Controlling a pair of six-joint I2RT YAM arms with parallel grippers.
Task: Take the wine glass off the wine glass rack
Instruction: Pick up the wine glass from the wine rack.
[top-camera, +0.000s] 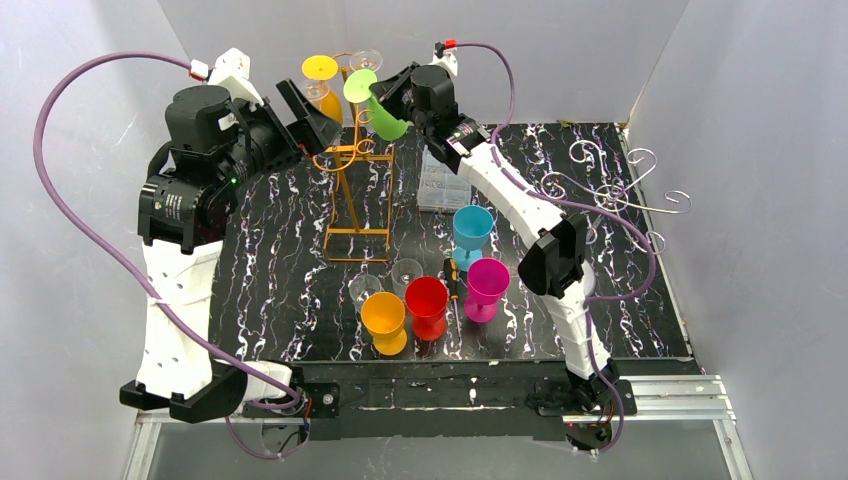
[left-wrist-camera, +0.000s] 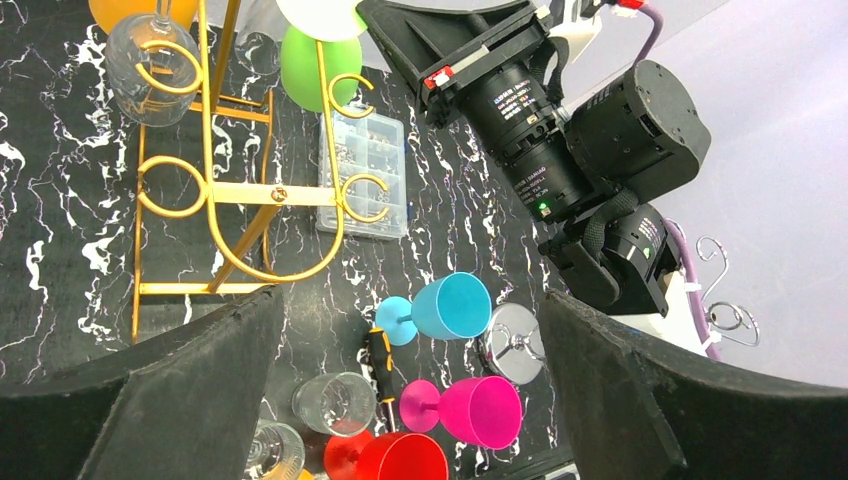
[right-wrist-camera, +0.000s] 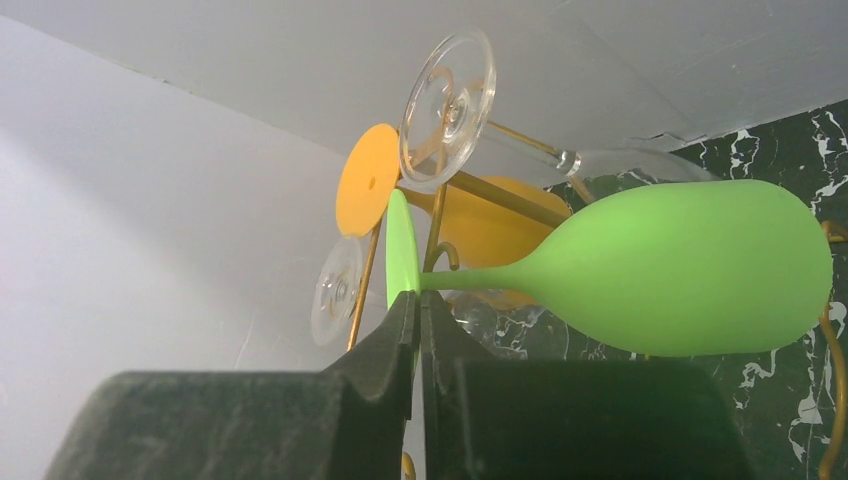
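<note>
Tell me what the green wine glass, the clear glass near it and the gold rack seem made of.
The green wine glass looks like matte plastic: opaque, even colour, no sharp glints. The clear glass is glossy glass or clear plastic, see-through with bright highlights; I can't tell which. The rack seems thin metal rod with a shiny gold finish, bent into scrolls.

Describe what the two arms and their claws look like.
The left arm and right arm have white shell links joined by black cylindrical motor housings. The left claw and right claw are each a pair of matte black wedges. A purple cable loops along each arm, ending in a red-and-white plug.
</note>
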